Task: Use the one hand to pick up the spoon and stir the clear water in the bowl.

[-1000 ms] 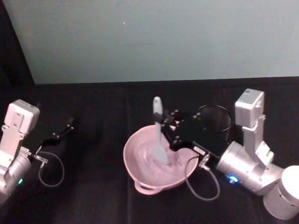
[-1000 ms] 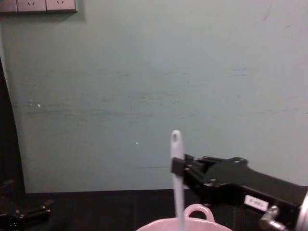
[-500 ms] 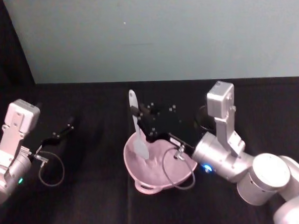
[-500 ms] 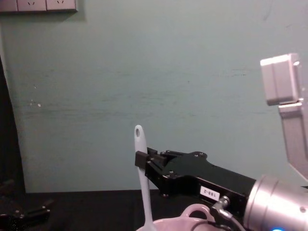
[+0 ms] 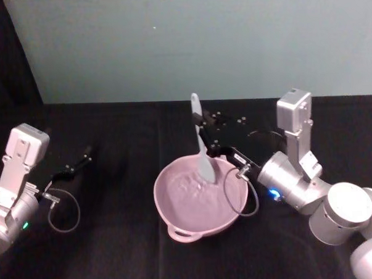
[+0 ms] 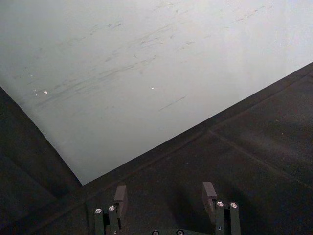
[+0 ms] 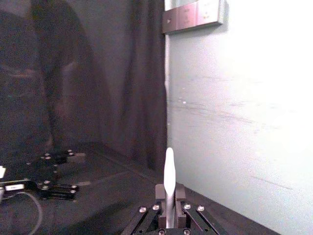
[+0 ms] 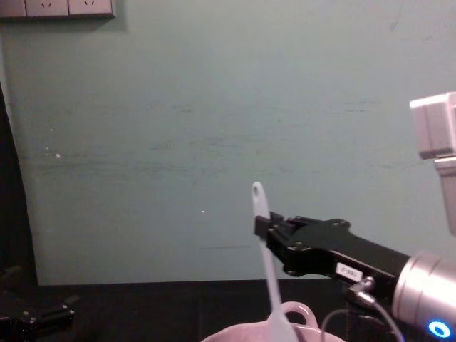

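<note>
Left gripper [image 6: 164, 193]: parked out by the table's left edge, black fingers spread wide, nothing between them. No part in this one.
Table [image 5: 116, 241]: flat, draped in matte black cloth. It probably lends the bowl some grip.
Bowl [image 5: 166, 205]: pale pink, round, smooth-walled, sitting about mid-table, with a small loop handle [image 5: 181, 233] on the rim facing the near edge.
Water [image 5: 191, 198]: clear, and the surface is visibly rippled.
Spoon [image 5: 203, 160]: slim white plastic with an oval hole at the top end. It leans slightly, its flat widening head down inside the bowl's far-right part. How deep it dips, I can't tell.
Right gripper [image 5: 205, 135]: black and angular, clamped on the spoon's upper handle, poised above the bowl's far rim.
Step in hand: stirring, by my reading.
Doing it well: sweep slow, even circles with the head under the surface and off the wall. A light bowl could shove sideways, a thin plastic shaft may flex, and a smooth handle might swivel in the jaws, so a firm grip and a gentle pace look best.
</note>
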You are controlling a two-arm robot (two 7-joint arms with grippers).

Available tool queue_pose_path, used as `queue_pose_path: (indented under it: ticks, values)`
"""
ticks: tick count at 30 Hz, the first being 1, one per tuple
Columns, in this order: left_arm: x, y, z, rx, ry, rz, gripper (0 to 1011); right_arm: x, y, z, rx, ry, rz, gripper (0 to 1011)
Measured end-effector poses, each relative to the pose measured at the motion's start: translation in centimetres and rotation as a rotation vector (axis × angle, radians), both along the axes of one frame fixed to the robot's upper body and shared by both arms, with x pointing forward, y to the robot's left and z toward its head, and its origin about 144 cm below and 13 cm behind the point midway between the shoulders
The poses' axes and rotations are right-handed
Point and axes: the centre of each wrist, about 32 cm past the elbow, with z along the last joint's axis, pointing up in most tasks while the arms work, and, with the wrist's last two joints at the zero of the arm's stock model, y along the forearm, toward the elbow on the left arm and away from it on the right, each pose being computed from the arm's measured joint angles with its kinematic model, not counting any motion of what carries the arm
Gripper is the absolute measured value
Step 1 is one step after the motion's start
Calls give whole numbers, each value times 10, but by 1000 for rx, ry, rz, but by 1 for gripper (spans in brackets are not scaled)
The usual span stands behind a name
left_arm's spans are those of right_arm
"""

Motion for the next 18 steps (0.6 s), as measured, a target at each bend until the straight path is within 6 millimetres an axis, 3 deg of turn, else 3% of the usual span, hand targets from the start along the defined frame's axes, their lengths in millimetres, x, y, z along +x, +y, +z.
queue_pose_path:
  ticks: [10, 18]
  values:
    - [0, 0, 0, 0, 0, 0, 1005, -18, -23, 6, -31, 2, -53, 114]
    - [0, 0, 0, 0, 0, 0, 1005, -39, -27, 8, -29, 19, -31, 114]
